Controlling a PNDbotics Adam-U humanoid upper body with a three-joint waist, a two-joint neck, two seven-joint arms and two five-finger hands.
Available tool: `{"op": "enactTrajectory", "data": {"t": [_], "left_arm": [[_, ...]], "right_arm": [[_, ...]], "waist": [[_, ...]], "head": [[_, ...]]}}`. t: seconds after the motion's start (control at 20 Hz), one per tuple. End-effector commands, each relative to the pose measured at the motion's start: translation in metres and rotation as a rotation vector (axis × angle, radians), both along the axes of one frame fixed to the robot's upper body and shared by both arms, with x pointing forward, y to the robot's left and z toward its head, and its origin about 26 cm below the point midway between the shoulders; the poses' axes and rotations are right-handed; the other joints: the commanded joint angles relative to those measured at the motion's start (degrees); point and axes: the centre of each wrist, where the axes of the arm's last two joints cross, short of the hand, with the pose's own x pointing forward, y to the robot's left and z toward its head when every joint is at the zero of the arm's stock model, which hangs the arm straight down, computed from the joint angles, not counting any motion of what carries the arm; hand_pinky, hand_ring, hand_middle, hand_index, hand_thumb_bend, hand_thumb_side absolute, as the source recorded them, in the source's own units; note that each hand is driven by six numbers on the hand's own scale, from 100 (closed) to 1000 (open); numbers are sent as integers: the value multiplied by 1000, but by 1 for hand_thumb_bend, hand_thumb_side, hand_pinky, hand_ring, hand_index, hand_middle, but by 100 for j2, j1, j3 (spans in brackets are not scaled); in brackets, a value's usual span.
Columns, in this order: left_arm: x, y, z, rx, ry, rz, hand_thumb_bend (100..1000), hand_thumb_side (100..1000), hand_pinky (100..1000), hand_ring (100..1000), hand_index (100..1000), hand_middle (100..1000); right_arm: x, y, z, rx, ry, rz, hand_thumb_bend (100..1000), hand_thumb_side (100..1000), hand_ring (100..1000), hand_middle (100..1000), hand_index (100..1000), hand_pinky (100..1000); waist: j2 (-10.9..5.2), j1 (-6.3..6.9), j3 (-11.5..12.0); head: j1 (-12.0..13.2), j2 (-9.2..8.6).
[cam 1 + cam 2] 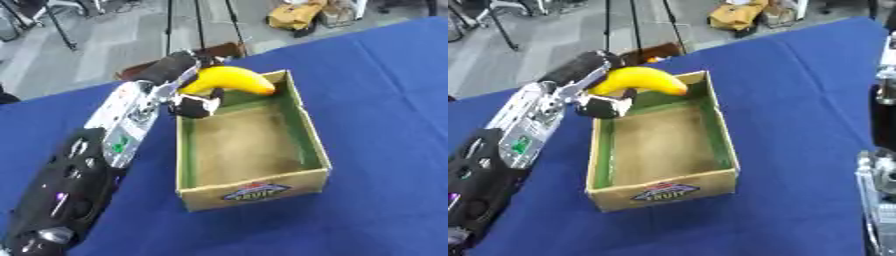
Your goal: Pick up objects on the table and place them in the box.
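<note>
Grey floor point(96, 45) beyond a blue-clothed table point(385, 100), with black stand legs point(199, 22) and a tan bag point(296, 15).

Count, by kind:
- Bananas: one, yellow banana point(229, 80).
- Boxes: one open cardboard box point(306, 145), green-lined, label on near wall.
- Tables: one, blue-covered table point(385, 100).
- Robot hands seen: two, the left hand point(194, 102) and part of the right. Right arm point(880, 165) shows at the edge of the right eye view only; its hand is partly in sight.
</note>
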Motion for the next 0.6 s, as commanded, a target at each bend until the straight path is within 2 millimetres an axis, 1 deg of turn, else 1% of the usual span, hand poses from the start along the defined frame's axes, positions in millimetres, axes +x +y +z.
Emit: {"op": "enactTrajectory", "data": {"t": [0.05, 0.25, 0.6], "left_arm": [[-1, -4, 6, -9, -31, 1, 100, 283, 327, 478, 702, 591], [-2, -14, -1, -12, -20, -19, 100, 289, 326, 478, 702, 591], [-3, -25, -17, -16, 19, -33, 100, 307, 331, 482, 707, 597]], "right_arm": [[-3, 3, 7, -4, -33, 15, 100, 944, 853, 623, 880, 770], [-3, 3, 8, -3, -34, 20, 100, 943, 853, 623, 880, 771], [-3, 3, 7, -2, -31, 20, 100, 944, 853, 622, 881, 771]], "waist": [[-89, -44, -10], [-76, -40, -29], [-80, -31, 7]], "head": [[32, -82], [30, -62], [14, 18]]}}
